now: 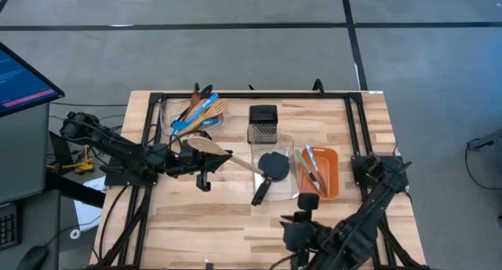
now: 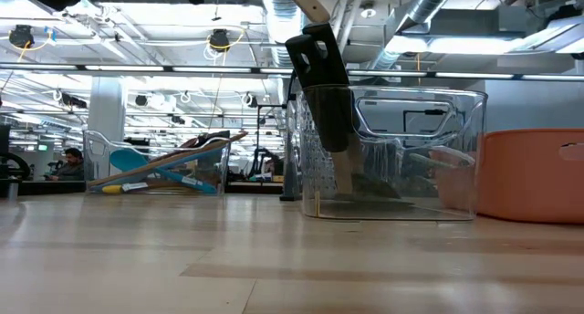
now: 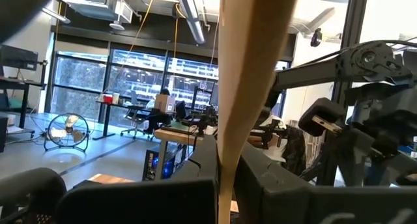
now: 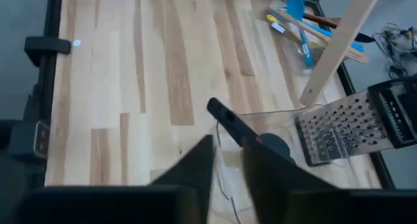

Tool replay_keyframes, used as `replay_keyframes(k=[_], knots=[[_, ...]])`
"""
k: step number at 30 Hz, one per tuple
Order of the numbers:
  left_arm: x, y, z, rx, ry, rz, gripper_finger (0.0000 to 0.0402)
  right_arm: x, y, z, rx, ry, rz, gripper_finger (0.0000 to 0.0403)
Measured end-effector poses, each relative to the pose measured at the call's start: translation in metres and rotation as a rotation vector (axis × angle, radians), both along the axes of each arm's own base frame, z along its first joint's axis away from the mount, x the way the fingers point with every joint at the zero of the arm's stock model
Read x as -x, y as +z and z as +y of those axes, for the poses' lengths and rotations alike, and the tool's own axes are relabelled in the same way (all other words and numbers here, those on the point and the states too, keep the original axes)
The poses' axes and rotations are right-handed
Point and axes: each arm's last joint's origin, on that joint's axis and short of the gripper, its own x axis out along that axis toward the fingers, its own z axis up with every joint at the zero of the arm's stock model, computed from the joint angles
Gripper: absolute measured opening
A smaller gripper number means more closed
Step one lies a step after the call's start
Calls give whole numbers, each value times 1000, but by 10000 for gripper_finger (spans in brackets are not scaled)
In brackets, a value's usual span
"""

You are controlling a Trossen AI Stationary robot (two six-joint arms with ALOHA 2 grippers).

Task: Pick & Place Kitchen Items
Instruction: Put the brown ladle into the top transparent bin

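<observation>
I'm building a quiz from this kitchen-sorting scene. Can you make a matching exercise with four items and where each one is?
Items:
1. wooden spatula
2. black turner
3. box grater
4. knives

Places:
A. in the orange bin
B. in the clear bin
C. held by the left gripper
D. standing on the table behind the clear bin

Pairs: 1-C, 2-B, 3-D, 4-A

The left arm reaches in from the table's left edge, its left gripper [image 1: 205,162] raised above the tabletop with fingers clamped shut. The right arm is raised at the near right edge, its right gripper [image 1: 302,220] waiting there.
</observation>
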Motion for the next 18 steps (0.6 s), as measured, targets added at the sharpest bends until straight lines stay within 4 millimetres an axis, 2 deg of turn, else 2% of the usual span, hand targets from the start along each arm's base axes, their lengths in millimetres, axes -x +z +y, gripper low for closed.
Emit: replay_keyframes(k=[4,11,18], knots=[[-1,-2,0,-6,0,20,1,11,2,8,23,63,13,11],[-5,-13,3,-11,9,134,1,23,4,17,36,119,18,2],[-8,-22,19,-8,75,249,1,24,4,19,50,137,23,1]])
